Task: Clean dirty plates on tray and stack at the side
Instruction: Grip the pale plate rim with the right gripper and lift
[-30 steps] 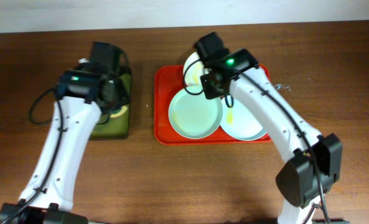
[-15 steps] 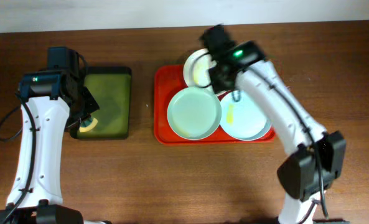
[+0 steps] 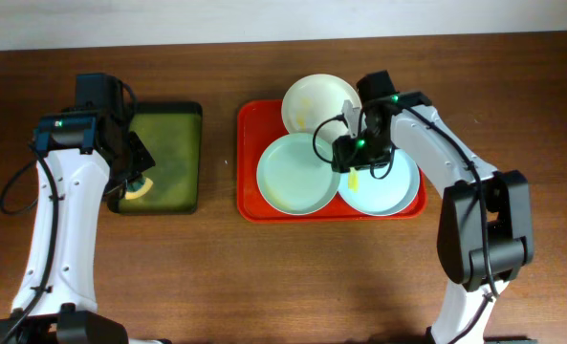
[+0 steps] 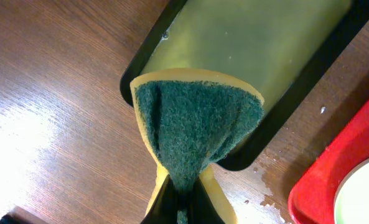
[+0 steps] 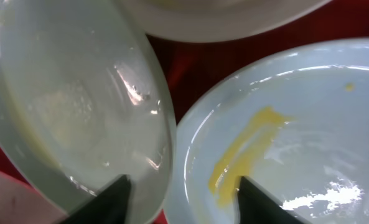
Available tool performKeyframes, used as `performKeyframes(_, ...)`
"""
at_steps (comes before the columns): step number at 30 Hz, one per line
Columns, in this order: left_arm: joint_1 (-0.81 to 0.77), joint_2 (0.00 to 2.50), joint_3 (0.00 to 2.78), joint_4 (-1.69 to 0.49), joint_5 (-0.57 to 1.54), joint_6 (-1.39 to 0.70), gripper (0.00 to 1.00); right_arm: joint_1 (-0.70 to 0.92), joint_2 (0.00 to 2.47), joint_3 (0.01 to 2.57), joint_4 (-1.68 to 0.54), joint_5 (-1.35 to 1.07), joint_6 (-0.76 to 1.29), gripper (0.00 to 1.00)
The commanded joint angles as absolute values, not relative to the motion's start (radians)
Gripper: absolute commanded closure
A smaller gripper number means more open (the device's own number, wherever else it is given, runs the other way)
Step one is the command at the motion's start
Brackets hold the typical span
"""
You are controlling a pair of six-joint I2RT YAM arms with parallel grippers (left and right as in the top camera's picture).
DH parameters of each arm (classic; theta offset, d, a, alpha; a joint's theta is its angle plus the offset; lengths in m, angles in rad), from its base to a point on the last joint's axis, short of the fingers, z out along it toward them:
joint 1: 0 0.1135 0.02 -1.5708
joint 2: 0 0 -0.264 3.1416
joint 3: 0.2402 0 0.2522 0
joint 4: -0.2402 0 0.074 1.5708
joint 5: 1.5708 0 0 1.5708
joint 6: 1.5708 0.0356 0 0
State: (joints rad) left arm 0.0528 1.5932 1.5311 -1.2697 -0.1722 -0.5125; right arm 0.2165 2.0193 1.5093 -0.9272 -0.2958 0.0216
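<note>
Three plates lie on the red tray (image 3: 249, 143): a white-cream plate (image 3: 317, 101) at the back, a pale blue plate (image 3: 293, 177) on the left, and a pale blue plate (image 3: 390, 189) on the right with a yellow smear (image 5: 246, 149). My right gripper (image 5: 184, 200) is open and low over the spot where the two blue plates' rims meet, with both rims between its fingers (image 5: 112, 200). My left gripper (image 4: 184, 208) is shut on a yellow sponge with a green scouring face (image 4: 193, 130), held above the left edge of the dark green tray (image 4: 246, 56).
The dark green tray (image 3: 168, 143) sits left of the red tray on the brown wooden table (image 3: 264, 277). The red tray's corner (image 4: 340, 180) shows in the left wrist view. My right arm (image 3: 455, 172) reaches over the tray's right side.
The right gripper has moved from the white-cream plate towards me to the two blue plates' rims and has opened. The left arm swung left with the sponge, then stayed still.
</note>
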Motion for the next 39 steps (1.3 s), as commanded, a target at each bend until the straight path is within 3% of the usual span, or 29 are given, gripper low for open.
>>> performKeyframes(1,0.055,1.584,1.525,-1.264,-0.173,-0.496,1.00,0.218,2.021,1.475,-0.904,-0.319,0.027,0.56)
performKeyframes(18,0.055,1.584,1.525,-1.258,-0.173,-0.496,1.00,0.270,2.023,1.475,-0.827,-0.251,0.060,0.58)
performKeyframes(21,0.055,1.584,1.525,-1.257,-0.173,-0.496,1.00,0.270,2.023,1.475,-0.820,-0.250,0.060,0.72)
performKeyframes(29,0.055,1.584,1.525,-1.258,-0.172,-0.496,1.00,0.270,2.064,1.475,-0.792,-0.251,0.060,0.71)
performKeyframes(30,0.055,1.584,1.525,-1.258,-0.173,-0.496,1.00,0.270,2.064,1.475,-0.791,-0.250,0.060,0.74)
performKeyframes(32,0.055,1.584,1.525,-1.257,-0.173,-0.496,1.00,0.270,2.063,1.489,-0.799,-0.250,0.060,0.93)
performKeyframes(33,0.055,1.584,1.525,-1.258,-0.172,-0.496,1.00,0.270,2.063,1.502,-0.810,-0.249,0.060,0.96)
performKeyframes(39,0.055,1.584,1.525,-1.258,-0.172,-0.496,1.00,0.297,2.025,1.723,-1.029,-0.022,0.056,0.96)
